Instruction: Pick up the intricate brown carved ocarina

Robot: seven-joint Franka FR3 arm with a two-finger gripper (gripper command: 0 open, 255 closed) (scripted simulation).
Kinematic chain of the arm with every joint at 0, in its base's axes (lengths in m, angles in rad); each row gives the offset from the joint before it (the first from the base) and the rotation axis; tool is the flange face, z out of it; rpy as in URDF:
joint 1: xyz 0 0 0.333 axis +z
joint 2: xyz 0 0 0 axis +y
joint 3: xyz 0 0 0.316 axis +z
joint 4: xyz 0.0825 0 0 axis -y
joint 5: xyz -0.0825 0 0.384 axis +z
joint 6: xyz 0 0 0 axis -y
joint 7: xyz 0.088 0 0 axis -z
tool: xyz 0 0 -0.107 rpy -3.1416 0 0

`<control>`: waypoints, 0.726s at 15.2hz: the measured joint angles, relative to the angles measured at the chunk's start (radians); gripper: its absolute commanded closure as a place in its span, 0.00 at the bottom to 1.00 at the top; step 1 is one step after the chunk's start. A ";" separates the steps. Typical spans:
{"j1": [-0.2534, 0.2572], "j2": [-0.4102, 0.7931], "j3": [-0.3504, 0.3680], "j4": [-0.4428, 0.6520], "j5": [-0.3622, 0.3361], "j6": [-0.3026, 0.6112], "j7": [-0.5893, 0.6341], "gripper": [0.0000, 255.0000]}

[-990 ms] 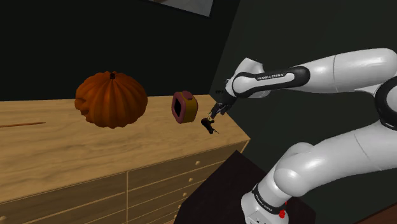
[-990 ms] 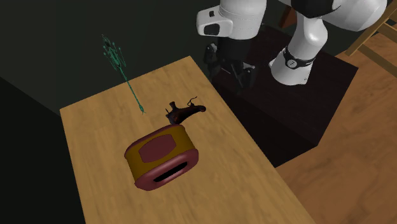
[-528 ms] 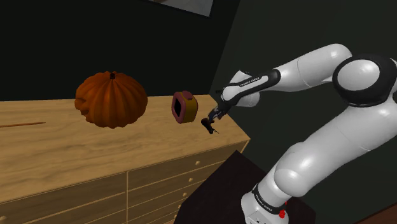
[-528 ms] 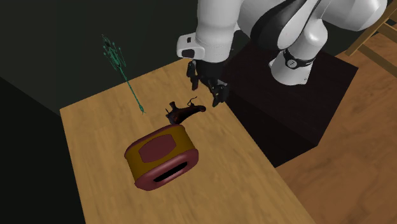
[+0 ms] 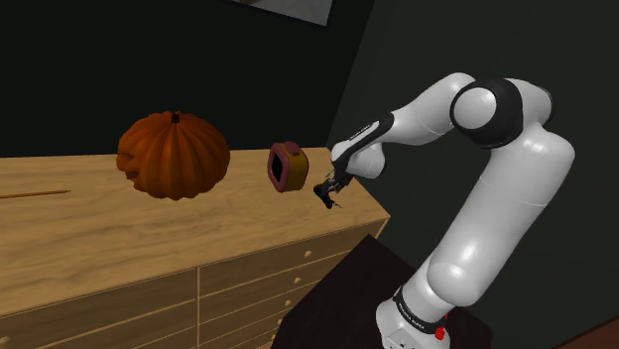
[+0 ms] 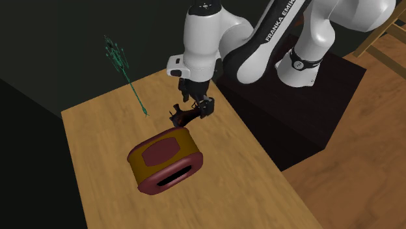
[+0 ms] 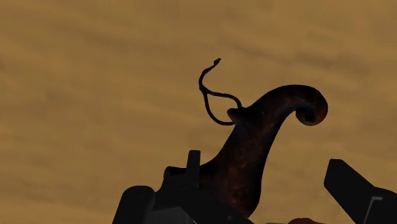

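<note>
- Shoulder view: The small dark brown ocarina lies near the corner of the wooden counter, close to a red and yellow box. A big orange pumpkin sits farther along. The black pincer hangs just over the ocarina.
- Second exterior view: The pincer points down at the ocarina, which lies on the counter just past the box.
- Wrist view: The pincer is spread wide. Its fingers stand on both sides of the ocarina and do not squeeze it yet. A curly tip and a thin string loop stick out away from the pincer.
- The ocarina looks little and light, hard and stiff. I think it could crack if dropped.
- Its bumpy, curvy shape might slip. The fat middle looks like the best place to pinch, not the curl or the string.
</note>
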 measured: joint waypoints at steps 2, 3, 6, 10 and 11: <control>-0.012 0.036 0.020 0.007 0.051 0.025 -0.040 0.00; -0.018 0.053 0.031 0.013 0.073 0.035 -0.057 0.00; -0.043 0.098 0.066 0.023 0.141 0.067 -0.113 0.00; -0.051 0.109 0.077 0.026 0.159 0.076 -0.129 1.00; -0.051 0.108 0.077 0.026 0.159 0.076 -0.129 1.00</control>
